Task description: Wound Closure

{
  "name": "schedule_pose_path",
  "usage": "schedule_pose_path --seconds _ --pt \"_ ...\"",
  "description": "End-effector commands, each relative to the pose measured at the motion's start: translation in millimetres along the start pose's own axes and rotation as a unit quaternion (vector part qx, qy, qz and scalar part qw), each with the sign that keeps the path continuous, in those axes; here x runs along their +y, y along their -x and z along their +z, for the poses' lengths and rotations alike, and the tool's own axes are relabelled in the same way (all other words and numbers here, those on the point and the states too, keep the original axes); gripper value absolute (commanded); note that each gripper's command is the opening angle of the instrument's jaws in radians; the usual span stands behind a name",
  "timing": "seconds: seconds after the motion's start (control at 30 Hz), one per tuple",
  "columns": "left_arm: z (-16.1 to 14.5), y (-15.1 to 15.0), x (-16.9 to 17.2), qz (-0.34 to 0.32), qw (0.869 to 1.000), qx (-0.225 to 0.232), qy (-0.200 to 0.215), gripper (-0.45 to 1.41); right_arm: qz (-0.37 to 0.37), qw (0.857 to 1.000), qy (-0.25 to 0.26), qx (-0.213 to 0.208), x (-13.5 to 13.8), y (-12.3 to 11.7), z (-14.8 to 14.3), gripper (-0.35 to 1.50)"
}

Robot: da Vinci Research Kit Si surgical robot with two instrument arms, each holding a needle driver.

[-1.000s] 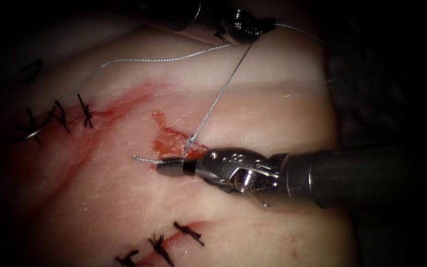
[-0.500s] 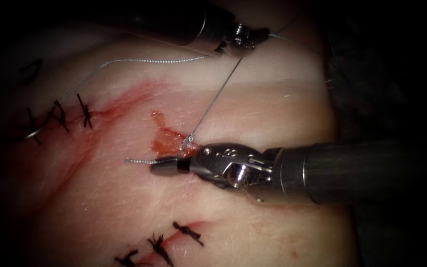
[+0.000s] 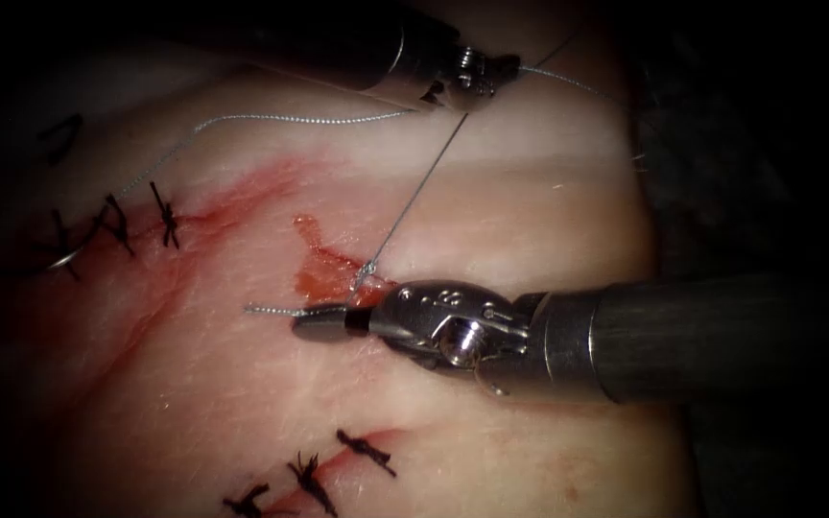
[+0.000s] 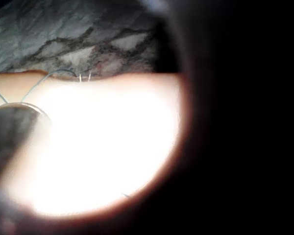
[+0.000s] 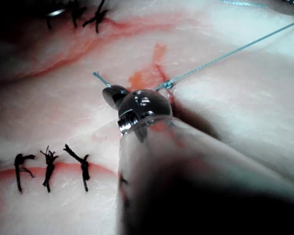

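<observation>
**Both grippers on the thread, knot at the cut**

Your right gripper [image 3: 323,322], the steel needle driver on the dark shaft coming in from the right, lies low across the pale pink pork-belly tissue [image 3: 491,221] with its jaws closed on the short tail of the thin grey braided thread [image 3: 414,197]. That tail pokes out past the tip to the left of the cut. There are small stamped marks on the driver's wrist housing, but you cannot read them as letters or numbers.

Just above the jaws, touching the tissue, sits the small knot [image 3: 365,275] at the short red cut [image 3: 323,264], which is wet with red fluid [image 3: 319,281]. From the knot the thread runs taut, up and to the right, to your left gripper [image 3: 506,67] at the top edge of the tissue; its dark jaws are closed on the thread. A second, slack strand curves from there across the tissue to the far left.

That strand ends near the curved steel needle [image 3: 64,257], which lies free on the tissue among the black stitches [image 3: 167,219] of an older closed cut, well apart from both grippers. You cannot tell whether its point is in the tissue. More black stitches [image 3: 367,451] sit below your right gripper.

In the right wrist view, the right gripper [image 5: 112,95] rests just beside the knot [image 5: 167,84].
</observation>
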Motion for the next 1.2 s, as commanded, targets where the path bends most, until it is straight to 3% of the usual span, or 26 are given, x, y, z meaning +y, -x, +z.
schedule_pose_path --seconds 0.03,0.4,0.67,0.73,0.77,0.8,0.87,0.9,0.93,1.03,1.2 --pt "0.8 -0.2 0.1 -0.001 1.000 -0.002 -0.001 -0.45 0.003 1.000 -0.001 0.000 -0.1 0.0 0.9 -0.35" --pt "1.4 -0.1 0.4 -0.002 1.000 -0.009 0.004 -0.45 0.017 1.000 -0.014 0.005 -1.2 0.3 1.4 -0.35" --pt "1.1 0.0 0.4 -0.002 1.000 -0.003 0.008 -0.45 0.022 1.000 0.007 0.002 -0.2 0.5 0.8 -0.35" --pt "0.8 0.0 0.5 -0.043 0.999 0.010 0.022 -0.45 -0.007 1.000 0.013 -0.001 0.0 0.5 0.7 -0.35" --pt "0.3 0.0 0.5 -0.078 0.996 0.027 0.034 -0.45 -0.024 1.000 0.014 0.003 0.1 0.4 0.5 0.29" --pt "-0.3 0.0 0.4 -0.093 0.994 0.038 0.042 -0.45 -0.029 0.999 0.016 0.007 0.1 0.3 0.2 0.56" --pt "-2.3 -0.2 0.0 -0.190 0.979 0.051 0.057 -0.45 -0.047 0.998 0.026 0.019 0.2 0.0 -0.4 1.08" --pt "-3.2 -0.3 -0.2 -0.194 0.978 0.055 0.061 -0.45 -0.067 0.996 0.043 0.031 0.2 -0.4 -0.9 1.28" --pt "-4.3 -0.4 -0.5 -0.198 0.976 0.060 0.066 -0.45 -0.066 0.995 0.058 0.043 0.2 -0.8 -1.3 1.35" --pt "-7.7 -0.9 -1.6 -0.278 0.954 0.069 0.087 -0.45 -0.063 0.990 0.096 0.078 0.0 -2.5 -3.3 1.43" --pt "-14.9 -0.5 -5.0 -0.425 0.893 0.112 0.097 -0.45 -0.046 0.981 0.112 0.148 -0.9 -5.8 -8.7 1.30"
